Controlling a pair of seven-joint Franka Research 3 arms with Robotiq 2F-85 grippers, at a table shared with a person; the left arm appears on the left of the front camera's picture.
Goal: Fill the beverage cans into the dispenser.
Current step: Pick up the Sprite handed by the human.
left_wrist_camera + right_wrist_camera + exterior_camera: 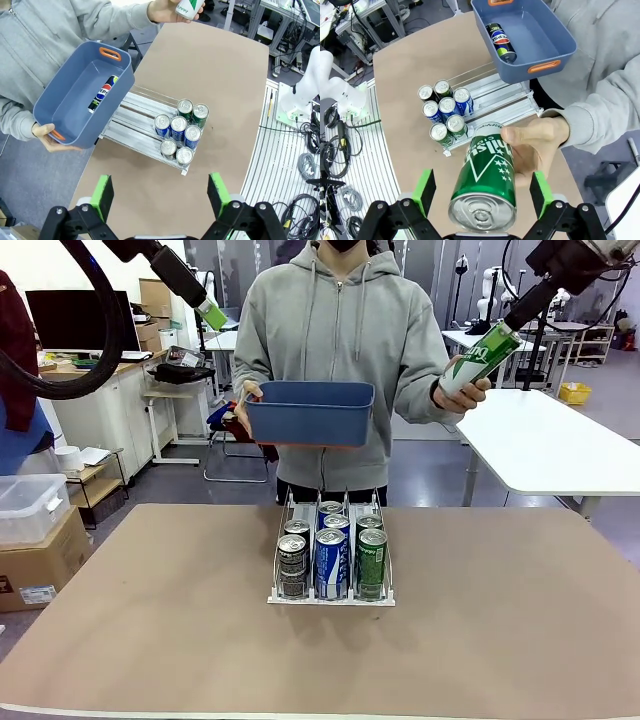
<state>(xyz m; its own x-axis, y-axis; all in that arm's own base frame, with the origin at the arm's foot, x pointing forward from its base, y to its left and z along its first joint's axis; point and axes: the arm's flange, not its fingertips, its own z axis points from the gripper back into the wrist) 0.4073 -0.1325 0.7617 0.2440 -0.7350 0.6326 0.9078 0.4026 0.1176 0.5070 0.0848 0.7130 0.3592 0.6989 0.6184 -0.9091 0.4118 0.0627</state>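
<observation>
The dispenser point(303, 511) stands mid-table with several beverage cans point(331, 560) in its three lanes: dark, blue and green. The person holds up a green can point(480, 358) in one hand. In the right wrist view this green can point(485, 185) sits between the open fingers of my right gripper point(482, 189), with the person's hand point(535, 147) still around it and a gap to each pad. My left gripper point(160, 194) is open and empty, high above the table's left side, looking down on the dispenser point(135, 117). One dark can point(102, 94) lies in the blue tub point(60, 115).
With the other hand the person holds the blue tub point(310, 412) above the far table edge, behind the dispenser. The brown tabletop point(500, 620) is bare around the dispenser. White tables and shelving stand in the background.
</observation>
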